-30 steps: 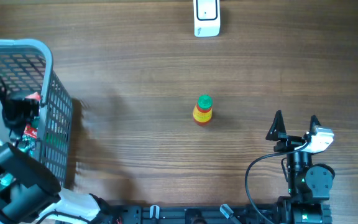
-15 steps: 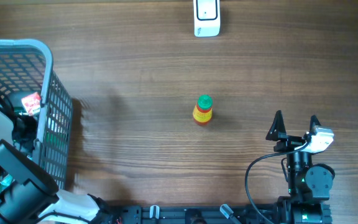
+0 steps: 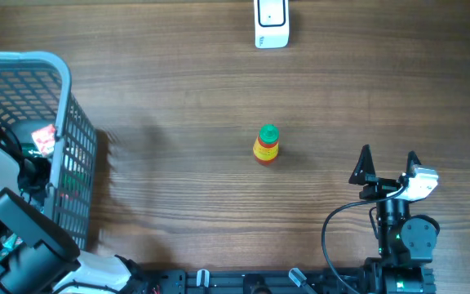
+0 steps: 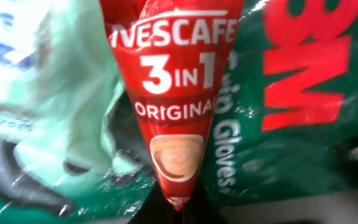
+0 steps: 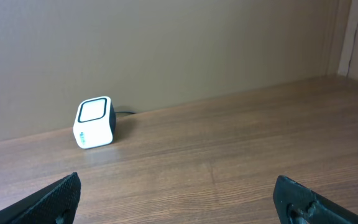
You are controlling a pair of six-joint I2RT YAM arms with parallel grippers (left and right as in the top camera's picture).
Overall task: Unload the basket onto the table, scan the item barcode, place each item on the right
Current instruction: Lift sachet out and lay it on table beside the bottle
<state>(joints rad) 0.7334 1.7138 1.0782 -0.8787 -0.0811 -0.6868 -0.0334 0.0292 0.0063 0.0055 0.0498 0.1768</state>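
In the left wrist view a red Nescafé 3-in-1 sachet (image 4: 176, 106) fills the middle, its lower tip pinched between the dark jaws of my left gripper (image 4: 178, 208), which is shut on it. From overhead, the left arm reaches into the grey basket (image 3: 65, 77) at the far left, and the sachet (image 3: 46, 136) is hidden under the gripper. The white barcode scanner (image 3: 271, 23) stands at the table's far edge, also seen by the right wrist as a small white box (image 5: 94, 122). My right gripper (image 3: 388, 163) rests open near the front right, nothing between its fingers.
Under the sachet lie a green 3M gloves pack (image 4: 303, 93) and a pale mint packet (image 4: 48, 93). A small bottle (image 3: 266, 144) with a green cap and a yellow and red body stands upright mid-table. The basket's mesh wall (image 3: 78, 171) rises beside the left arm.
The left gripper has closed from wide open onto the sachet inside the basket. The sachet has shifted slightly. The right arm has not moved.
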